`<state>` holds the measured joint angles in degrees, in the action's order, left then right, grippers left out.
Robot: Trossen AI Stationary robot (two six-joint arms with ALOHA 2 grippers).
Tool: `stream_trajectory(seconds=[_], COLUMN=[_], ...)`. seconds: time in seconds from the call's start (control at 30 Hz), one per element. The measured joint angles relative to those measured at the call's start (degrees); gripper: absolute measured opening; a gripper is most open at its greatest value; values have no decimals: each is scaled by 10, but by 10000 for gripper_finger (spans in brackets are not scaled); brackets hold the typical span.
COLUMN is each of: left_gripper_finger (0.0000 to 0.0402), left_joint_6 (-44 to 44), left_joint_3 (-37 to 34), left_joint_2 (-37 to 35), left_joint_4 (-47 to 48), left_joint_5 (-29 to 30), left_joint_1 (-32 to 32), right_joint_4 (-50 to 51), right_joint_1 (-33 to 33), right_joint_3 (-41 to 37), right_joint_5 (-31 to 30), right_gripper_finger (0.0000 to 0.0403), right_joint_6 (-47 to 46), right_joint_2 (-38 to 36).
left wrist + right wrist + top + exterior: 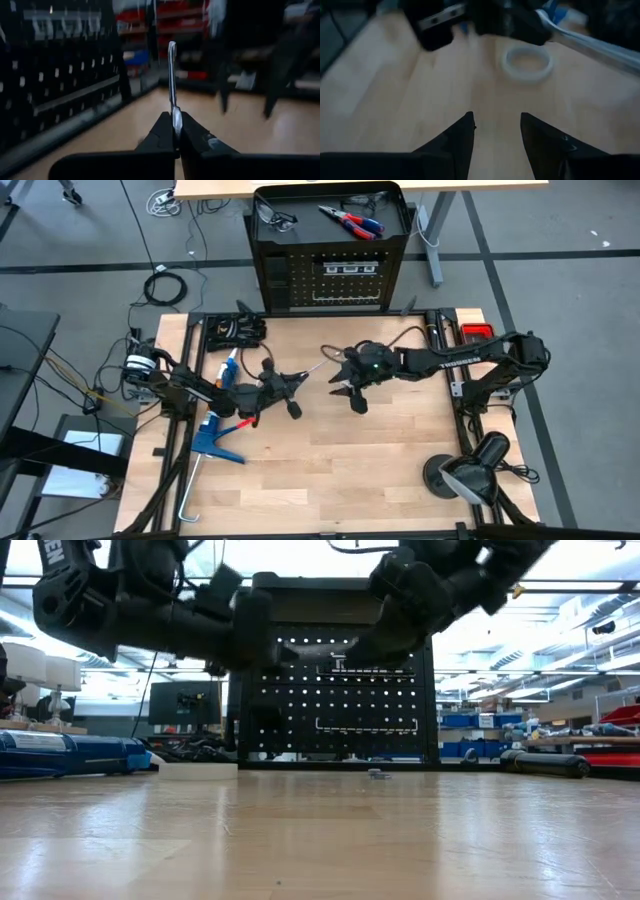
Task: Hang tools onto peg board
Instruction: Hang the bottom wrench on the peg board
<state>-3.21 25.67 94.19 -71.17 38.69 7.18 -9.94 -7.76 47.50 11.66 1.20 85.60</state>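
The step in hand looked like a handover under way: the left claw point(176, 131) was clamped shut on a slim silver wrench point(172, 75), which stood out straight ahead of its fingers. In the high view that claw point(296, 383) hung over the middle of the table point(380, 480), a little toward its left edge, with the wrench point(312, 369) pointing toward the right arm. The right claw point(347, 383) hovered just beside the tip of the wrench, and its wrist view showed its fingers point(462, 137) parted with nothing between them, only bare wood below.

The peg board point(330, 280) stood upright just past the far edge of the table, near its middle, well apart from both claws. A few light-coloured hooks or brackets showed on its face, though which of them was free could not be told. On its top tray lay the pliers point(350, 221) and a pair of safety glasses point(275, 220). A blue caulking gun point(215, 440) lay by the left edge of the table, and a roll of tape point(527, 62) lay on the wood ahead of the right claw.

The next move probably called for the right claw to close on the tip of the wrench and the left claw to let go, leaving the wrench with the right arm. The right arm likely needed to move only a little first, since the two claws sat close together.
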Motion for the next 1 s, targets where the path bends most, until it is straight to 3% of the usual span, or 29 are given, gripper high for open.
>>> stream_trajectory(seconds=[0.17,0.3,0.67,0.77,0.93,1.0], left_gripper_finger=[1,1,3,3,5,5], left_joint_6=[-59,-96,-113,-113,-112,-111], left_joint_3=[-1,-1,-1,-1,-1,-1], left_joint_2=[0,0,0,0,0,0], left_joint_4=[-85,-131,-147,-148,-146,-145], left_joint_5=[-43,-78,-104,-105,-114,-115], left_joint_1=[0,0,-1,-1,-4,-3], right_joint_4=[-216,-314,-405,-408,-408,-410], right_joint_1=[-12,-23,-30,-29,-29,-31], right_joint_3=[-62,-78,-72,-72,-72,-72], right_joint_5=[0,1,35,35,47,52], right_gripper_finger=[168,168,159,132,37,22], right_joint_6=[-31,-43,-32,-20,-11,-2], right_joint_2=[0,0,0,0,0,0])
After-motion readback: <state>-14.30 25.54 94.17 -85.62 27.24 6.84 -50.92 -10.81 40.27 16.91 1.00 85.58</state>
